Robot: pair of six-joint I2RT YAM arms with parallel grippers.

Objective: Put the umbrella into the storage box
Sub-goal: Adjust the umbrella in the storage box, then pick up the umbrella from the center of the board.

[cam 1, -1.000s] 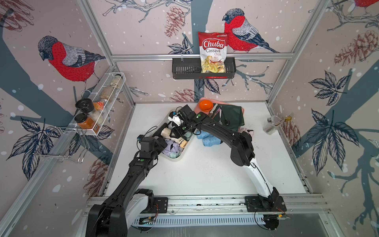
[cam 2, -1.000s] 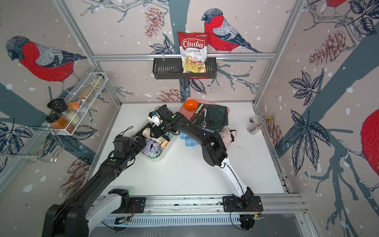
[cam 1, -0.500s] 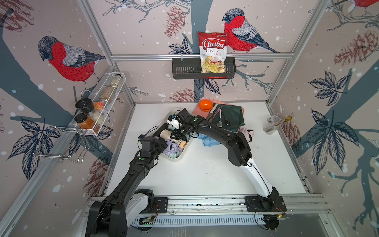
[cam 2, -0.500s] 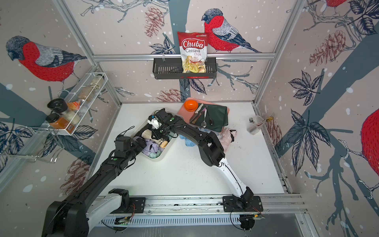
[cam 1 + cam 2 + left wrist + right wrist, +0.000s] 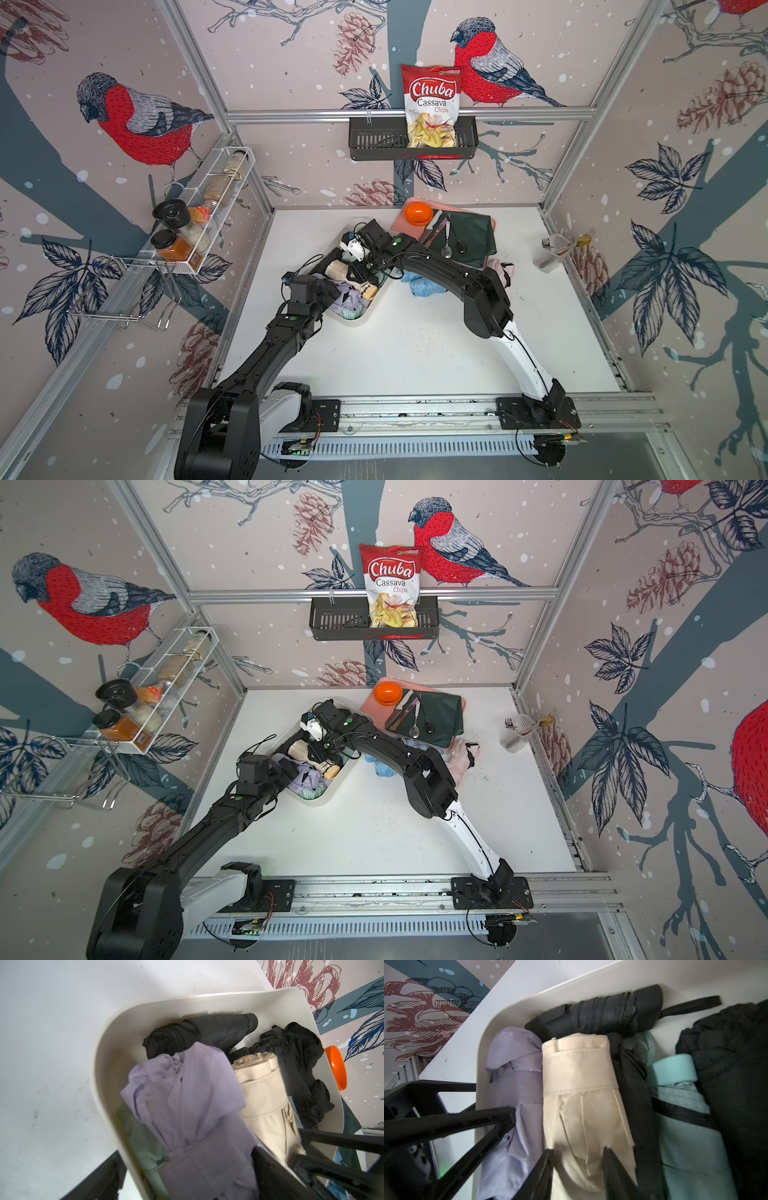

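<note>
cream umbrella (image 5: 581,1088) down in the box (image 5: 481,1047), wedged between lilac umbrella (image 5: 512,1084) and black umbrella (image 5: 637,1105), right gripper (image 5: 578,1165) half-spread over it, can't tell if it's pinching, left gripper (image 5: 187,1153) spread wide astride the lilac umbrella

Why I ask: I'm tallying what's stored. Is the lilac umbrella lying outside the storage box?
No, the lilac umbrella lies inside the storage box, beside the cream umbrella.

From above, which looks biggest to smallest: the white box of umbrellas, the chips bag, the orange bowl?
In a top view, largest first:
storage box, though partly covered
chips bag, maybe nearer the camera
orange bowl, clearly smallest
</note>
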